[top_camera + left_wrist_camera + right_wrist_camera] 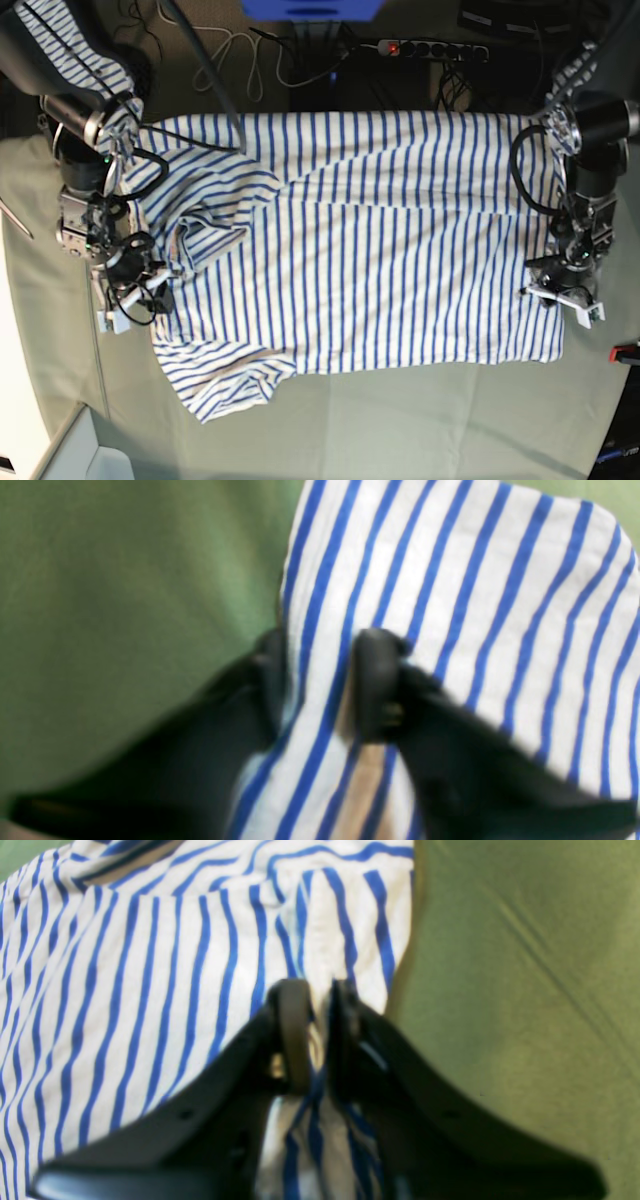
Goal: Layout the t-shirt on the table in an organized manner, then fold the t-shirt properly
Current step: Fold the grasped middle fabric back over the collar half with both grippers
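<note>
The striped white-and-blue t-shirt [380, 260] lies spread across the pale green table [400, 430], its lower left part rumpled and folded over. My left gripper [560, 290] is at the shirt's right edge. In the left wrist view the left gripper [322, 680] is partly open around the edge of the t-shirt [475, 580] beside bare table [125, 580]. My right gripper [150, 280] is at the shirt's left side. In the right wrist view the right gripper [320, 1030] pinches the edge of the t-shirt [150, 965] in a narrow gap, next to the table [525, 965].
A power strip [430, 48] and loose cables [230, 50] lie behind the table's far edge. A red clamp [625, 352] sits at the right edge. A white box corner [80, 450] shows at the bottom left.
</note>
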